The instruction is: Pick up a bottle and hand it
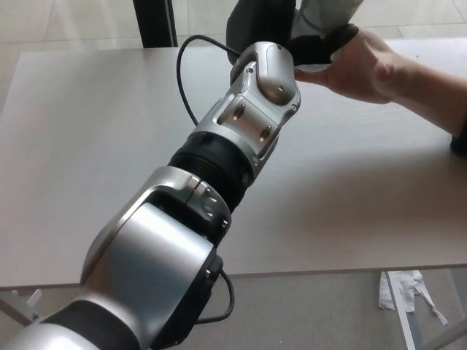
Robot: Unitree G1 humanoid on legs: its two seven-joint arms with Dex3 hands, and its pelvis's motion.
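Observation:
My left arm reaches from the bottom left up across the white table [80, 138] to the top middle of the head view. Its black left hand [266, 22] is at the top edge, and one black finger [321, 45] curls around a pale grey bottle [330, 12]. Only the bottle's lower part shows; the frame cuts off the rest. A person's hand [368, 65] comes in from the right and cups the bottle and my finger from below and behind. My right hand does not show.
A black cable [188, 65] loops from my left wrist over the table. A dark post [153, 22] stands behind the table's far edge. White scraps [408, 292] lie on the floor at the bottom right. A dark sleeve [460, 135] sits at the right edge.

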